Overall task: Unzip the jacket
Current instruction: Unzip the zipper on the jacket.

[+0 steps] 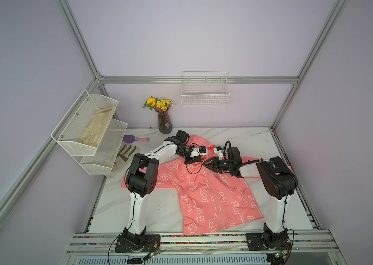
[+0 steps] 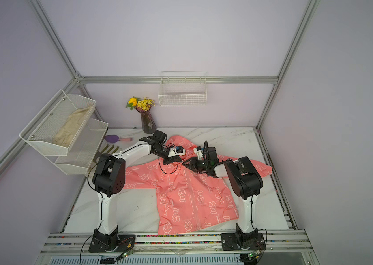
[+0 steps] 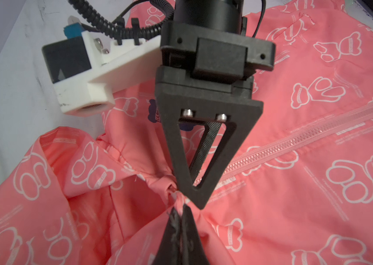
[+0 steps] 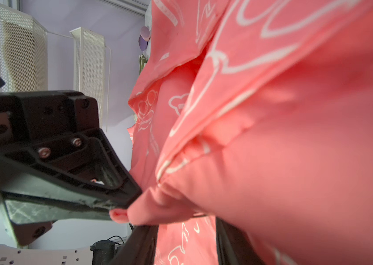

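Observation:
The coral-pink jacket (image 1: 206, 197) (image 2: 187, 195) lies flat on the marble table, front up, its zipper (image 3: 295, 140) closed along the middle. At the collar, my left gripper (image 3: 179, 210) (image 1: 200, 161) is shut, pinching a bunch of jacket fabric at the top end of the zipper. My right gripper (image 1: 205, 164) (image 4: 186, 227) comes in from the opposite side, its tips right against the left gripper's. Its jaws stand apart, with jacket (image 4: 295, 137) fabric bulging in front of and between them. The zipper pull is hidden.
A vase of yellow flowers (image 1: 164, 121) stands at the table's back edge. At the left hangs a white mesh rack (image 1: 73, 146) holding a beige cloth (image 1: 98, 125). Under it lie a purple brush (image 1: 135, 138) and a glove (image 1: 126, 152). A wire basket (image 1: 205, 91) hangs on the back wall.

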Controlling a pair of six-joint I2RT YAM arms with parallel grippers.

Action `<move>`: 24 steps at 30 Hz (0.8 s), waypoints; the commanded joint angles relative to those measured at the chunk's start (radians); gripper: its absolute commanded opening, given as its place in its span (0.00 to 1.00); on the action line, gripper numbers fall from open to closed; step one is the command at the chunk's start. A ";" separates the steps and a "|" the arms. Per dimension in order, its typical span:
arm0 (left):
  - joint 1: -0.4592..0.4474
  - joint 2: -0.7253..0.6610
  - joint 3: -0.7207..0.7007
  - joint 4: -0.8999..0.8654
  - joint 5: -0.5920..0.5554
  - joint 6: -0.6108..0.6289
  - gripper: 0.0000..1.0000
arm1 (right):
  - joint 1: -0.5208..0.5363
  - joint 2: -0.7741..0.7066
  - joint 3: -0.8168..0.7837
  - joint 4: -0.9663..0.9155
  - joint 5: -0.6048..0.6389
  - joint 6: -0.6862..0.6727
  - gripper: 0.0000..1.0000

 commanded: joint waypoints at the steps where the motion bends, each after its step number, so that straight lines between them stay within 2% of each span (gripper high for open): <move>1: -0.008 -0.074 -0.028 -0.007 0.041 0.010 0.00 | -0.001 0.010 0.044 0.060 -0.038 -0.022 0.42; 9: -0.003 -0.084 -0.035 0.002 0.038 0.009 0.00 | -0.001 0.019 0.047 0.042 -0.057 -0.054 0.43; 16: 0.003 -0.088 -0.032 0.006 0.051 0.007 0.00 | 0.000 0.006 0.087 -0.103 -0.017 -0.175 0.44; 24: 0.003 -0.090 -0.041 0.006 0.053 0.002 0.00 | -0.001 0.018 0.203 -0.273 0.020 -0.296 0.33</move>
